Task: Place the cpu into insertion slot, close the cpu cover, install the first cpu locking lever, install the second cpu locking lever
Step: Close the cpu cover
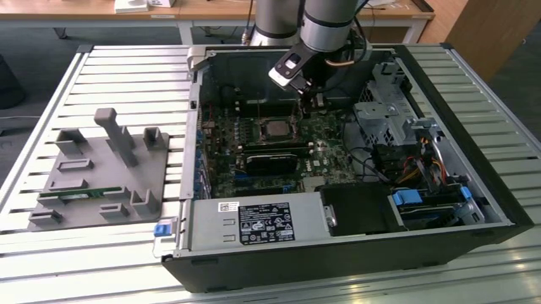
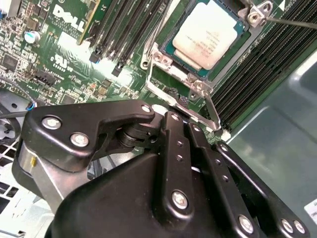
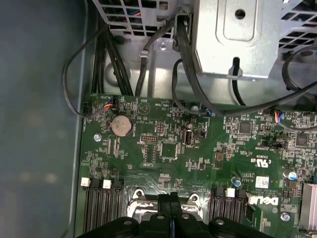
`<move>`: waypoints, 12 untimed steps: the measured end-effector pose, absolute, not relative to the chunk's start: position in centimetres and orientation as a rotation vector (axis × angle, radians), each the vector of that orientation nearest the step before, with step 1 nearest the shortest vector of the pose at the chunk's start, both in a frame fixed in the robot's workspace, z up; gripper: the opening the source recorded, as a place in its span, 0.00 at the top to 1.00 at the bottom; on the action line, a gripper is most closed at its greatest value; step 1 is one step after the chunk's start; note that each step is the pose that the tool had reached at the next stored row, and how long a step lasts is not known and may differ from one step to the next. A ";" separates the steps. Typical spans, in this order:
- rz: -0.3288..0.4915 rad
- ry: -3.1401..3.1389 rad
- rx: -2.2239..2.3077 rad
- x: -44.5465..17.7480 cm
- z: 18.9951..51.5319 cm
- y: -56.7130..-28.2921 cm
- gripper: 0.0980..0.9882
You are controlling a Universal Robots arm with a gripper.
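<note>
Nearest, the gripper [image 2: 179, 121], fingers pressed together on nothing visible, hangs at the insertion slot's [image 1: 257, 128] corner beside the open silver cpu cover, the cpu [image 2: 210, 32] seated inside; I'd swing that cover closed slowly, squarely.

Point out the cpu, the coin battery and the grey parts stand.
cpu [image 2: 210, 32]: second wrist view, middle of its pale metal face.
coin battery [image 3: 121, 125]: first wrist view, centre of its round top.
grey parts stand [image 1: 101, 174]: exterior view, its flat base.

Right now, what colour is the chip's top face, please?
The chip is pale tan, clearest in the second wrist view.
</note>
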State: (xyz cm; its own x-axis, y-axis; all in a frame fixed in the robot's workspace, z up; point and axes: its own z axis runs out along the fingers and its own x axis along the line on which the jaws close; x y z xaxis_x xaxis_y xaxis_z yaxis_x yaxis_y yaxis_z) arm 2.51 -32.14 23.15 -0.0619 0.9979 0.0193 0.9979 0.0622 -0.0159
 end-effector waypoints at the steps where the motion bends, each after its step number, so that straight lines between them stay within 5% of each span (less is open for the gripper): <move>1: -0.002 -2.271 -2.134 2.4 23.1 -32.1 0.99; 12: -0.003 -2.271 -2.134 1.7 22.7 -32.1 0.99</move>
State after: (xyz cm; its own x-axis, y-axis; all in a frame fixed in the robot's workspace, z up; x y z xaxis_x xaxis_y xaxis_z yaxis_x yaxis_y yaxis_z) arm 1.70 -32.13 22.65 -0.0619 0.9979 0.0193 0.9979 0.0622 -0.0159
